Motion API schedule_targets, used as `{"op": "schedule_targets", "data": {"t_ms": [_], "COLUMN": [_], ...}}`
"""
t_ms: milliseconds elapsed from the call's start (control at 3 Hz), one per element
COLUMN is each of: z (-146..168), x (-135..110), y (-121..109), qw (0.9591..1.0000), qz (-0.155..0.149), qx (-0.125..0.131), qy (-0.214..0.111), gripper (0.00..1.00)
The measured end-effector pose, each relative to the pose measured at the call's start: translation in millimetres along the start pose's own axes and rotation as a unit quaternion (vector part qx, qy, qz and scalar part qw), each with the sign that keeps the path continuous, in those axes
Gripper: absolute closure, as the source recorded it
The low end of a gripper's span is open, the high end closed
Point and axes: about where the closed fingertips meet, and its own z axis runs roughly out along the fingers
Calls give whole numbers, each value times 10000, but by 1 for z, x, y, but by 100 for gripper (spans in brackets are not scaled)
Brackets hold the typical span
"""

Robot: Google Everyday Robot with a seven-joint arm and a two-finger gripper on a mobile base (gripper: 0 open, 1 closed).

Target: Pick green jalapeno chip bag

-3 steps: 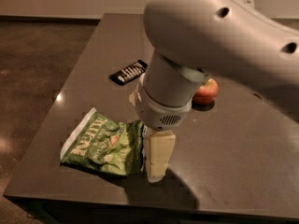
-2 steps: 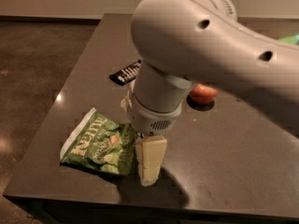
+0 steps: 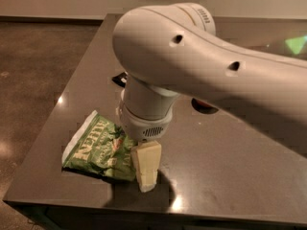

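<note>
In the camera view, the green jalapeno chip bag (image 3: 98,147) is seen lying flat on the dark tabletop (image 3: 230,171), near its front left corner, with its white edge strip turned to the left. The claw (image 3: 145,174) is held low at the bag's right edge, close to the tabletop. It is wide open and starting to close, though part of it is hidden by the arm (image 3: 192,66). The step in hand is judged to be the grasp. It is done well if the crinkled foil's edge is pinched firmly, the tabletop is not scraped, and the bag is lifted straight rather than dragged.
</note>
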Motion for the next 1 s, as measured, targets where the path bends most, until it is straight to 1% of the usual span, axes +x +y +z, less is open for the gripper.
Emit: {"op": "schedule_targets", "data": {"t_ms": [333,1000], "z": [2,-14], "x": [2,14], "y": [-4,-10], "qw": [10000,9999], "qz": [-12,99], "qx": [-20,14], "qy": [80,126], "gripper": [26,73]}}
